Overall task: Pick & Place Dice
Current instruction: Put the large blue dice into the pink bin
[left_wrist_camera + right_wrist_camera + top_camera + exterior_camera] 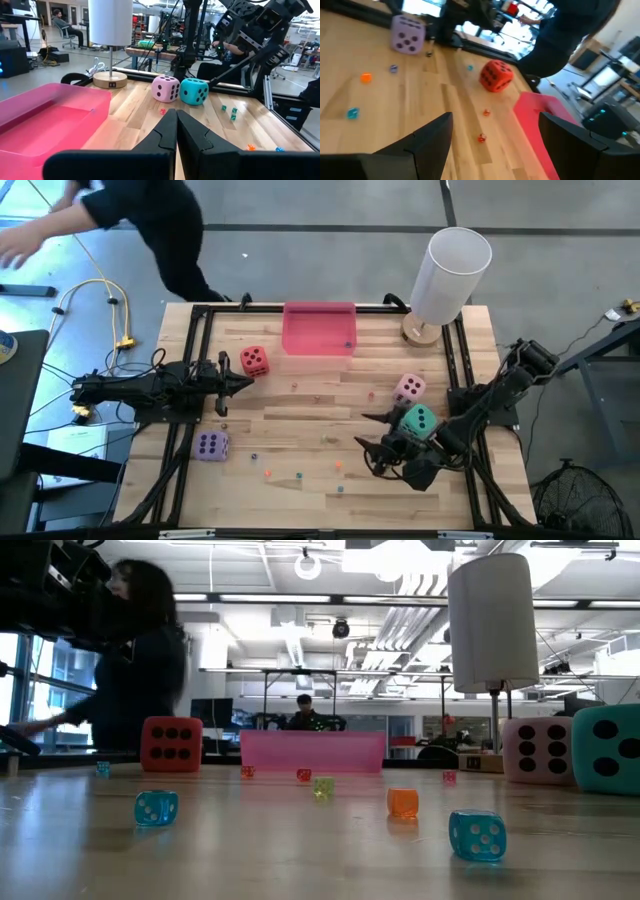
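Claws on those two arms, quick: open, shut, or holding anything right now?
Left claw: shut, holding nothing.
Right claw: open, holding nothing, by the teal die.

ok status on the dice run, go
Left gripper shut, empty, beside red die. Right gripper open, empty, by teal die. Pink tray holds no large dice. Person at table's far-left corner.

Wood table (300, 420). Red die (254, 360) just ahead of left gripper (240, 383), purple die (211, 445) beside it. Teal die (419, 420) at right gripper (378, 433), pink die (408, 388) near. Pink tray (319, 330), lamp (440, 280) far edge. Tiny dice (300, 476) scattered between.
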You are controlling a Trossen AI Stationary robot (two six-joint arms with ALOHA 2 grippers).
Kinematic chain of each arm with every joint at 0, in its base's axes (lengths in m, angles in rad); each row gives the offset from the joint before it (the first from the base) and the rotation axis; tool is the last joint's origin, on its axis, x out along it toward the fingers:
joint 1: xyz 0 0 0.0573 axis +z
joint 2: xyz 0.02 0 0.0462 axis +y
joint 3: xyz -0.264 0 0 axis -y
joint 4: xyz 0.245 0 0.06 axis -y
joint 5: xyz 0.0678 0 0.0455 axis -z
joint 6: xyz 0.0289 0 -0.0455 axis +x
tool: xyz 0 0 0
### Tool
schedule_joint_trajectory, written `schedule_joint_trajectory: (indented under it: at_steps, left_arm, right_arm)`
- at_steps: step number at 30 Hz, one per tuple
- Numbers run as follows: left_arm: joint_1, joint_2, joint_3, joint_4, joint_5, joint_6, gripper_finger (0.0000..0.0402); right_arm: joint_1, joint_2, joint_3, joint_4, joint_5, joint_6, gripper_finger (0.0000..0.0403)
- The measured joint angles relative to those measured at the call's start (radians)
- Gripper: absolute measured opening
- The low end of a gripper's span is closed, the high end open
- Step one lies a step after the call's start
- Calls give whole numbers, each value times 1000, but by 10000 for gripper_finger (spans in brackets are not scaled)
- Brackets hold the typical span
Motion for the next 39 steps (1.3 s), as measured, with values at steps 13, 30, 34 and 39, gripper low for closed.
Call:
schedule_joint_trajectory:
  at_steps: [13,30,34,39]
  left_arm:
    - [0,0,0,1,31,-21,0]
    - [0,0,0,7,32,-46,0]
    - [0,0,0,7,3,-6,0]
    - [0,0,0,7,2,-6,0]
  right_arm:
    - [55,-1,71,-115,-116,-23,286]
    - [21,11,101,-261,-344,209,286]
    - [18,11,101,-262,-345,144,286]
    - [23,9,133,-377,-415,243,286]
